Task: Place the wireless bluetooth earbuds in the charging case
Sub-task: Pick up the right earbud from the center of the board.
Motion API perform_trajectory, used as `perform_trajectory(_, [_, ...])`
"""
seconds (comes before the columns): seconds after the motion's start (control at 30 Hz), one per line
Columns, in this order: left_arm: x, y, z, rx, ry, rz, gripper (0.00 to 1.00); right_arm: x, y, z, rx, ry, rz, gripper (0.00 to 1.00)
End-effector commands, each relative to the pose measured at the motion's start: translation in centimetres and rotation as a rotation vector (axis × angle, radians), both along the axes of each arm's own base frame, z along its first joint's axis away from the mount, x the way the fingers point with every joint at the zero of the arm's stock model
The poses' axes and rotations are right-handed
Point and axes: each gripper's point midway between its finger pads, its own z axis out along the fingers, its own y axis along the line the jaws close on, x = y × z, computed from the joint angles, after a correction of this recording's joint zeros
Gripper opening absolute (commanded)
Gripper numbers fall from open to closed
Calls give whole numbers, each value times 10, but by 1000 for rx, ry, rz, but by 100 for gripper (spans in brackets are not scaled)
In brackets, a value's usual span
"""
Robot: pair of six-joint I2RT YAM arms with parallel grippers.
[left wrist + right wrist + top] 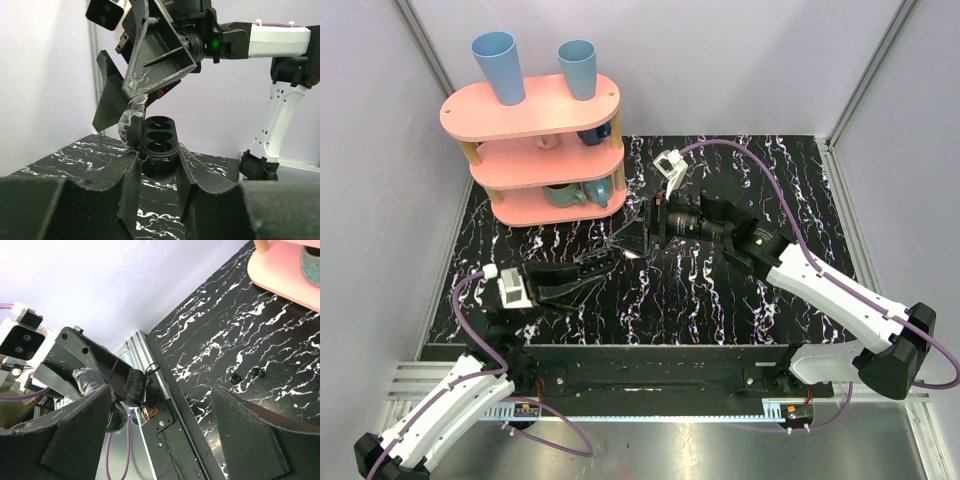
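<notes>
Black marbled tabletop [740, 290], top view: you have a pink shelf [535, 115] at the back left, two blue cups [498, 65] on its top tier and mugs [565, 195] on the lower tiers, their contents hidden. The left gripper [612, 258] and right gripper [620, 243] meet mid-table.

Left wrist view: your left gripper is clenched on the charging case [159, 137], which is dark, lid up, with both wells empty. The right gripper hangs released just above the case.

Right wrist view: two dark earbuds [234, 376] lie loose on the tabletop, side by side.
</notes>
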Motion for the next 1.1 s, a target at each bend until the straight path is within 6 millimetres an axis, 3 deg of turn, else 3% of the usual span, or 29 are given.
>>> perform_trajectory(0.0, [12,12,3,-7,-17,117,0,-15,-2,58,143,-132,73,88])
perform_trajectory(0.17, [20,15,-5,16,27,158,0,-15,-11,71,171,-162,31,89])
perform_trajectory(0.23, [20,19,-4,3,28,177,0,-6,-15,62,153,-151,-28,89])
perform_trajectory(0.37, [22,31,-1,5,14,243,0,22,-42,55,157,-94,-255,89])
perform_trajectory(0.53, [17,48,8,-13,4,311,0,41,-61,39,159,-19,-348,80])
perform_trajectory(0.57, [15,52,12,-20,-3,322,0,54,-62,26,137,26,-367,79])
perform_trajectory(0.63, [12,57,16,-13,-3,339,0,60,-56,7,98,78,-341,78])
perform_trajectory(0.67, [10,58,18,-12,-6,336,0,70,-48,-18,49,121,-337,77])
perform_trajectory(0.73, [4,60,23,0,-14,331,0,77,-37,-43,4,168,-305,73])
perform_trajectory(0.77, [2,61,25,6,-15,330,0,84,-26,-69,-42,215,-291,72])
perform_trajectory(0.83, [-2,64,28,34,-14,335,0,86,-11,-85,-67,249,-226,68])
perform_trajectory(0.87, [-4,64,27,44,-15,334,0,91,-2,-107,-102,283,-203,66])
perform_trajectory(0.93, [-4,67,26,66,-13,344,0,93,12,-118,-108,298,-142,61])
perform_trajectory(0.97, [-9,72,30,50,-28,355,0,98,18,-141,-142,330,-133,59])
perform_trajectory(1.03, [-12,78,31,39,-39,376,0,101,29,-153,-159,340,-96,57])
perform_trajectory(1.07, [-12,81,33,27,-42,390,0,104,34,-177,-196,364,-87,57])
